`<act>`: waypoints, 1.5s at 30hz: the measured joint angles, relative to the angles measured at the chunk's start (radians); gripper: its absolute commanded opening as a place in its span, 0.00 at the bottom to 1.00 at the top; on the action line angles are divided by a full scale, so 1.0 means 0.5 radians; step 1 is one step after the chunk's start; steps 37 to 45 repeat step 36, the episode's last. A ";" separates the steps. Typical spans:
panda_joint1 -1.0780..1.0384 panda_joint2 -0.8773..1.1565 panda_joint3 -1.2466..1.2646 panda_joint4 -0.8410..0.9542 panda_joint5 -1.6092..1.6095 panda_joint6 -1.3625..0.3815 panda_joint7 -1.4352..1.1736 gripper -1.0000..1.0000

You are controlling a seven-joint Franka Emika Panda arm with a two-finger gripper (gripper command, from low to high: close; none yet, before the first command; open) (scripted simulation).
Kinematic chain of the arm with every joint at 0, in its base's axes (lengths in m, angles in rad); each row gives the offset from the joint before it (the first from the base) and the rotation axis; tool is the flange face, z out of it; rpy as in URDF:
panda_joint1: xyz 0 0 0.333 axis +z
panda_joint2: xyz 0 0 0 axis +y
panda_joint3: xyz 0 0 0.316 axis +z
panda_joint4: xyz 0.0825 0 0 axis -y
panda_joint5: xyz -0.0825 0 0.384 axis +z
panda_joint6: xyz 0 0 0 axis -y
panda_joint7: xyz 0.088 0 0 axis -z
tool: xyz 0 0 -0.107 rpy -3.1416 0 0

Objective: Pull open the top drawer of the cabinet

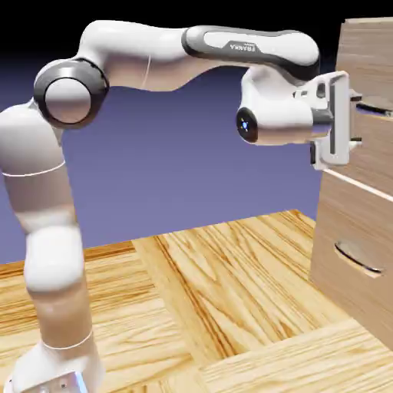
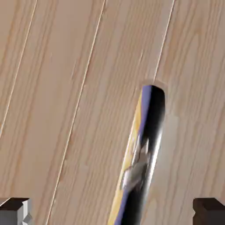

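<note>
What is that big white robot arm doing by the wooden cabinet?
The robot is getting ready to pull open the top drawer of the cabinet. Its claw is open and held level, right in front of that drawer's dark curved handle. In the hand view the handle sits between the two fingertips, but they haven't closed on it. The drawer looks shut.

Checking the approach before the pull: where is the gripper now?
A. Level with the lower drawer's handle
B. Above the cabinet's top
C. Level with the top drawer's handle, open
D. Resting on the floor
C: the gripper faces the top drawer at its handle, fingertips spread apart.
</note>
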 measured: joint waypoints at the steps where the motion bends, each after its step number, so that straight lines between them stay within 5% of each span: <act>1: -0.001 0.005 0.000 0.010 0.025 -0.001 0.019 1.00; 7: 0.006 0.300 0.019 0.372 -0.021 0.071 0.067 1.00; 8: 0.006 0.329 0.021 0.407 -0.026 0.078 0.072 0.00; 33: 0.094 -1.222 -0.120 -1.144 -0.196 0.067 0.174 0.00; 34: 0.098 -1.236 -0.123 -1.154 -0.201 0.072 0.176 1.00; 45: 0.098 -1.236 -0.123 -1.154 -0.201 0.070 0.177 1.00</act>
